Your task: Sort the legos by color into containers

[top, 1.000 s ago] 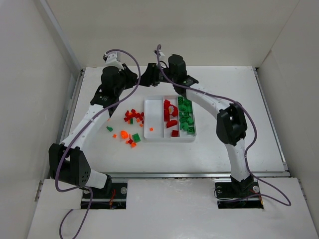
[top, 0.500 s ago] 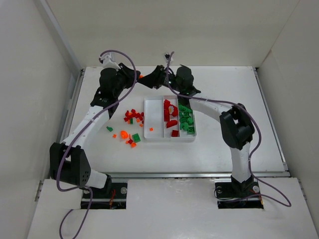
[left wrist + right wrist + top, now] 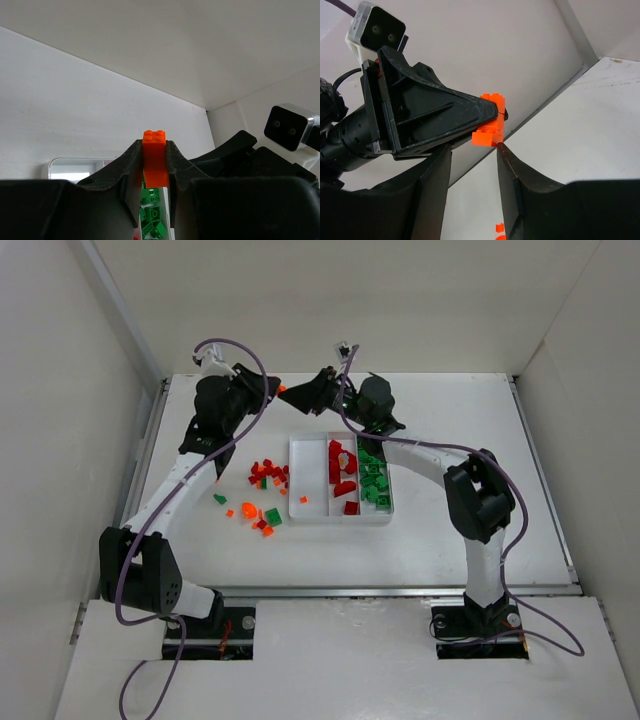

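Orange plastic brick [image 3: 283, 390]: from above, you are watching the left gripper [image 3: 274, 392] clamping it in the air behind the white three-compartment plastic tray [image 3: 340, 521]. The right gripper [image 3: 306, 396] is facing it. Red legos [image 3: 343, 475] are lying in the middle compartment, green legos [image 3: 374, 480] in the right and one small orange piece [image 3: 304, 500] in the left.

Left wrist view: you are seeing the jaws pinching the brick upright.

Right wrist view: you are seeing the jaws standing apart, tips just below the brick; contact is unclear.

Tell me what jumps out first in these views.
High above the table's far side, the left fingers pinch an orange brick, with the right fingers open right at it, as if for a handover. Below, the white tray holds red bricks in its middle compartment, green bricks in its right one, and loose bricks lie to its left.
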`<state>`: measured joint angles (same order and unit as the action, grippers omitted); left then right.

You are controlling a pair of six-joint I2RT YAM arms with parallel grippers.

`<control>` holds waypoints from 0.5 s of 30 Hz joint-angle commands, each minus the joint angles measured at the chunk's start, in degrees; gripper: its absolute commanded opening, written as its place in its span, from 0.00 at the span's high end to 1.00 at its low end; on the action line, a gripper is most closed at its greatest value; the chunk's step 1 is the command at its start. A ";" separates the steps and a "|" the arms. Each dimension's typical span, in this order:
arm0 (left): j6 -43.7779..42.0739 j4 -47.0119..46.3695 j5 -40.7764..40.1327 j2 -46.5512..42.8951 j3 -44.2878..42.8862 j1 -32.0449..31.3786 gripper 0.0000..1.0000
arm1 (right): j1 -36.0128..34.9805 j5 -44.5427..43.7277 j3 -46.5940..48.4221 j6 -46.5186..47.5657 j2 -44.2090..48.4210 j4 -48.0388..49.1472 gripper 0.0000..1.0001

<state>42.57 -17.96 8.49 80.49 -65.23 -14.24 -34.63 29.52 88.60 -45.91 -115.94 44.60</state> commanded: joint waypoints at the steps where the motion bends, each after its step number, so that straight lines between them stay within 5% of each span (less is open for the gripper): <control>1: 0.15 -0.41 2.84 -1.39 0.46 -0.17 1.00 | -1.14 -0.25 4.47 -0.23 0.28 6.91 0.54; 9: 0.15 -0.41 3.55 -1.39 0.46 -0.17 1.00 | -1.14 -4.03 6.23 -0.23 -0.86 4.09 0.56; 15: 0.15 0.11 3.55 -1.39 0.46 -0.17 1.00 | -1.67 -6.05 8.79 -0.23 -1.48 0.84 0.48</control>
<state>42.70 -17.82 9.67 80.49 -65.19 -13.80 -35.14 25.39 93.86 -46.00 -117.51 43.07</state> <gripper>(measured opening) 0.174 0.523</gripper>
